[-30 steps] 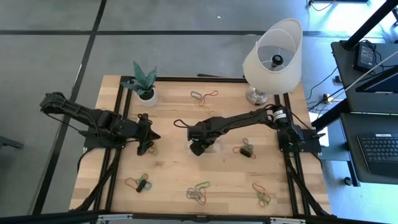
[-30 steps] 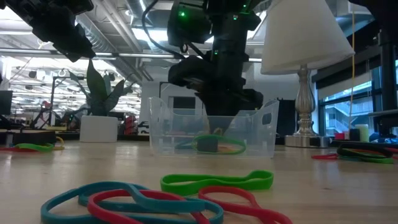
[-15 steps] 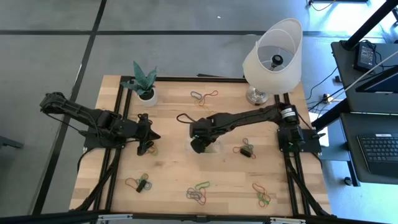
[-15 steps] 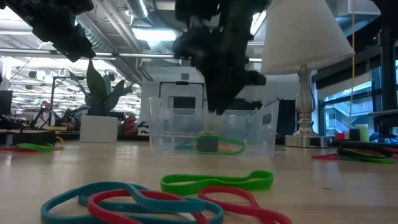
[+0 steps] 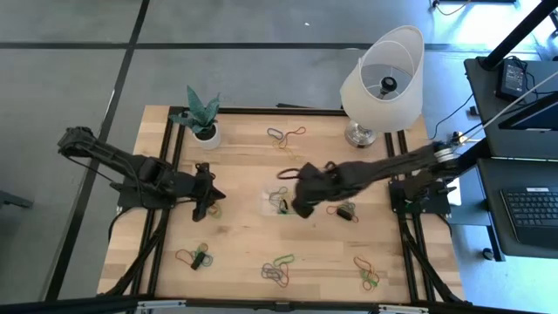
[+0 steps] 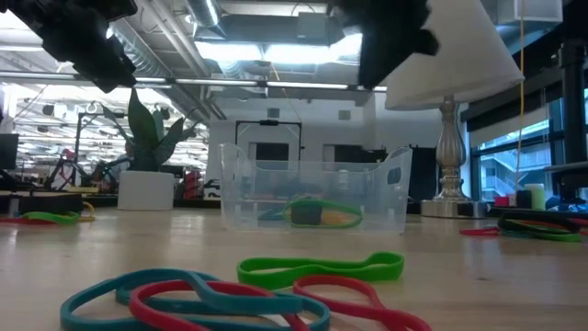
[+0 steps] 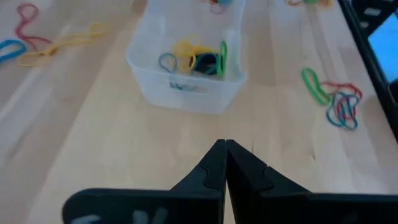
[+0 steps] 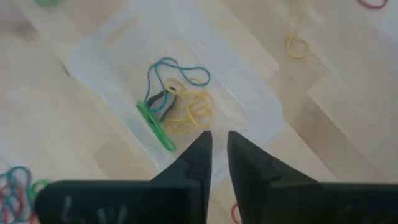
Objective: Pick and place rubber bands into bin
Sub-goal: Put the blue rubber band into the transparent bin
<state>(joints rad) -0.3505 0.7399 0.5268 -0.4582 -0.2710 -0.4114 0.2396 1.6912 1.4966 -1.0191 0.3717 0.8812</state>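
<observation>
You have bare wood around the bin (image 5: 277, 202) at frame centre, with the right gripper (image 5: 301, 208) at its right edge, the left gripper (image 5: 202, 209) parked left of it, and the lamp (image 5: 380, 80) and plant pot (image 5: 206, 134) blocking the upper corners.

I am working in what looks like an open-plan robotics lab or office: a wooden workbench (image 5: 244, 235) on a grey concrete floor (image 5: 261, 52), exposed ceiling ducts and strip lights (image 6: 266, 51), a keyboard (image 5: 532, 209) on a side desk, glass partitions behind.
</observation>
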